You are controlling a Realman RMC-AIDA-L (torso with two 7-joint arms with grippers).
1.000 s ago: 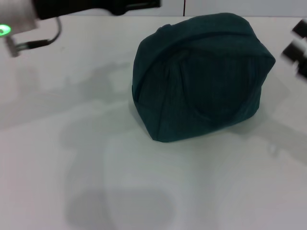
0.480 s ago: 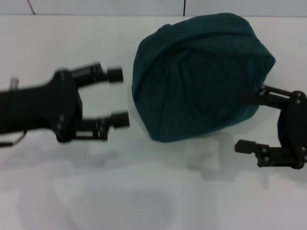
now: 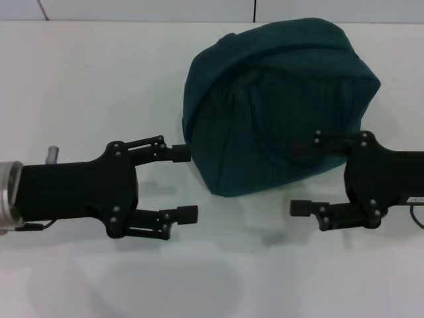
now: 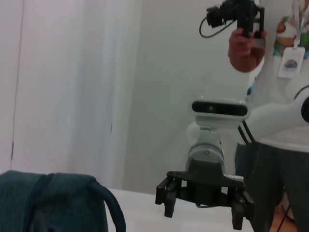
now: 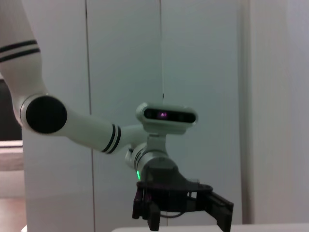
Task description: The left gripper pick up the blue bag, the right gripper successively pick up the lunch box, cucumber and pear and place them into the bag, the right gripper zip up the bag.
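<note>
The blue bag sits domed on the white table, a seam arcing over its top; its near corner shows in the left wrist view. My left gripper lies level on the bag's left, open, its upper fingertip close to the fabric and nothing between the fingers. My right gripper is open at the bag's right front, its upper finger in front of the fabric. Each wrist view shows the other arm's gripper: right, left. The lunch box, cucumber and pear are out of view.
A person holding a camera stands behind the right arm in the left wrist view. White wall panels back the scene. The table's far edge runs behind the bag.
Both arms have swung down from the frame's edges to flank the bag. Over the last half second each gripper moved lower and closer to the bag, staying open.
</note>
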